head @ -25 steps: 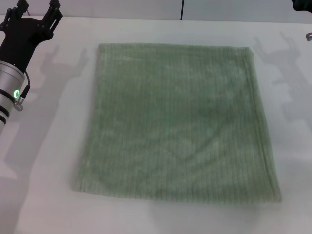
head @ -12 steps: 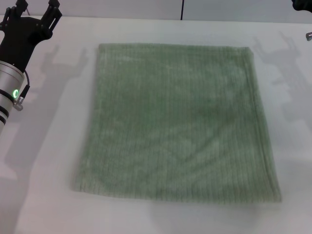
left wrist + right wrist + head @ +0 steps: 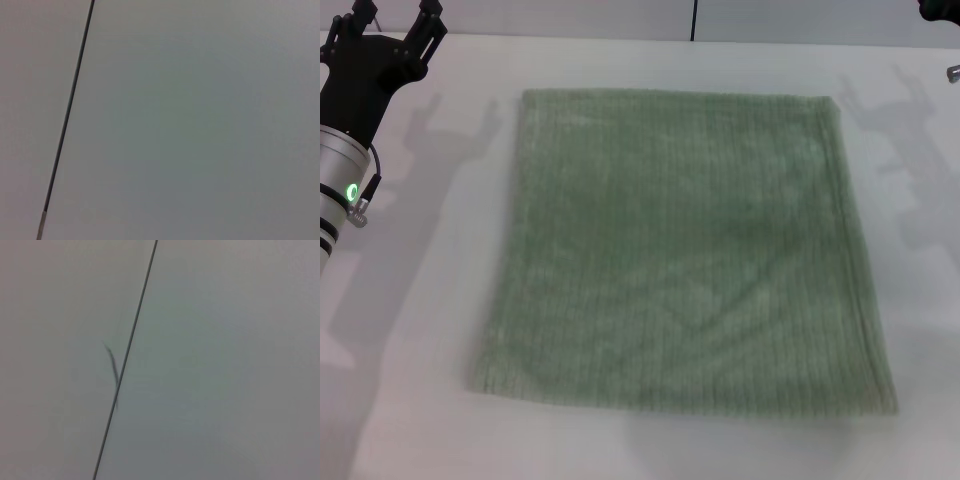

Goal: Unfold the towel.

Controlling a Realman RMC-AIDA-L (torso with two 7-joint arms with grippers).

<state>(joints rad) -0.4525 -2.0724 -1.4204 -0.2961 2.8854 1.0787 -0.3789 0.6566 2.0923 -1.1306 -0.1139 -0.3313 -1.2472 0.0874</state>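
We see the towel point(image 3: 685, 250) lying flat mid-counter point(image 3: 420, 400), looks soft, limp and light, so we'd pinch a hemmed corner; left gripper point(image 3: 385, 25) hangs released out beyond the towel's far-left corner, right gripper point(image 3: 932, 8) barely visible far-right, state unclear.

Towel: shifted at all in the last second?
No. The towel keeps its far edge the same distance from the table's back edge.
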